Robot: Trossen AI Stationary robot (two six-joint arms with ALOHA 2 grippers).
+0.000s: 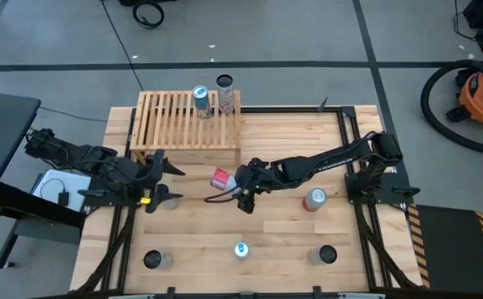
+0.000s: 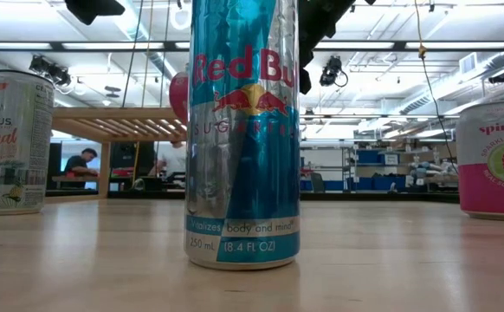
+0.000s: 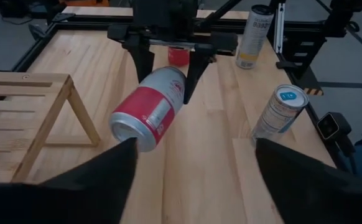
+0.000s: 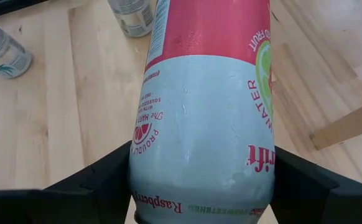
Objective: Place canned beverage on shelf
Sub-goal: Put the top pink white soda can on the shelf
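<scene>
— High view: where was the can (image 1: pixel 221 178)?
— Tilted, pinched in the right tool (image 1: pixel 235 184) beside the shelf (image 1: pixel 188 121) edge, above open bench (image 1: pixel 283 241).
— Left tool (image 1: pixel 160 183)?
— Spread, nearby.

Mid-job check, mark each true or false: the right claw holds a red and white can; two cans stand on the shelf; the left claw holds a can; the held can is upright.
1. The right claw holds a red and white can: true.
2. Two cans stand on the shelf: true.
3. The left claw holds a can: false, it is open and empty.
4. The held can is upright: false, it is tilted over above the table, beside the shelf.
</scene>
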